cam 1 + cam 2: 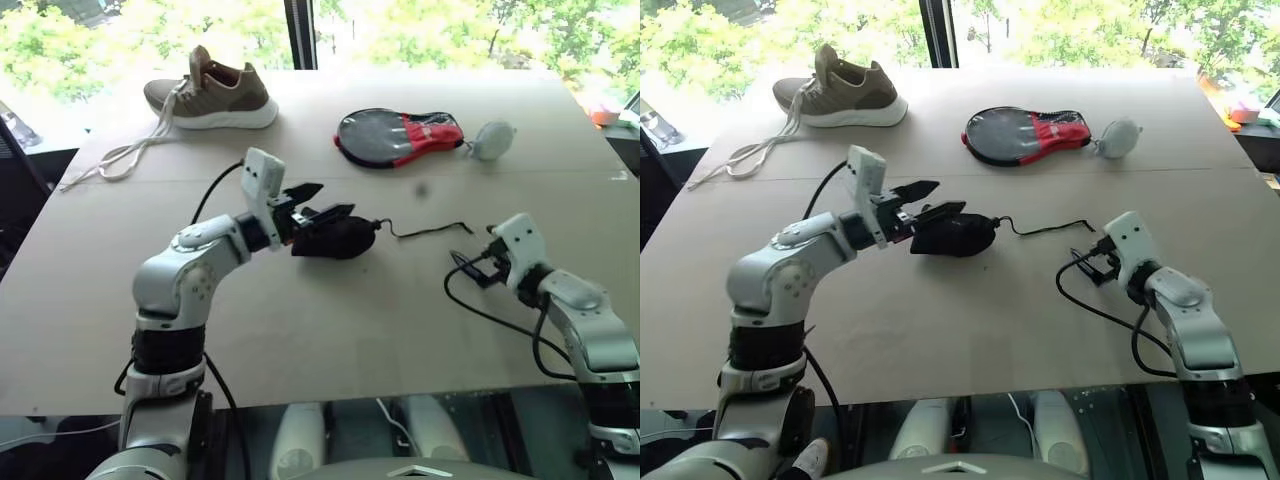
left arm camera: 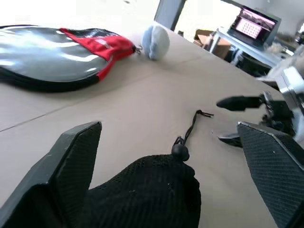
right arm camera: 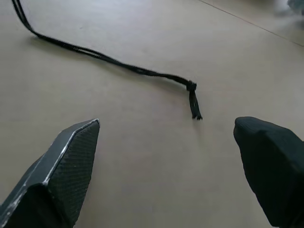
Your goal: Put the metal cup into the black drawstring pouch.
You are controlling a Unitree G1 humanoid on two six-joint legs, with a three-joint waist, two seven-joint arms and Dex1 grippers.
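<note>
The black drawstring pouch (image 1: 340,238) lies bulging on the table's middle, its thin cord (image 1: 425,231) trailing off to the right. My left gripper (image 1: 335,198) is open, and the pouch (image 2: 147,194) sits low between its spread fingers without being pinched. To the right, my right gripper (image 1: 472,262) hovers just over the table, also open, with nothing between its fingers. Ahead of the right gripper (image 3: 166,124) lies the cord's knotted end (image 3: 191,87). The metal cup is hidden or out of view.
A tan shoe (image 1: 215,95) with loose laces (image 1: 120,155) sits at the back left. A flat black-and-red zipped case (image 1: 395,135) and a pale grey ball (image 1: 492,140) lie at the back right. Bare tabletop (image 1: 330,330) spreads toward the front edge.
</note>
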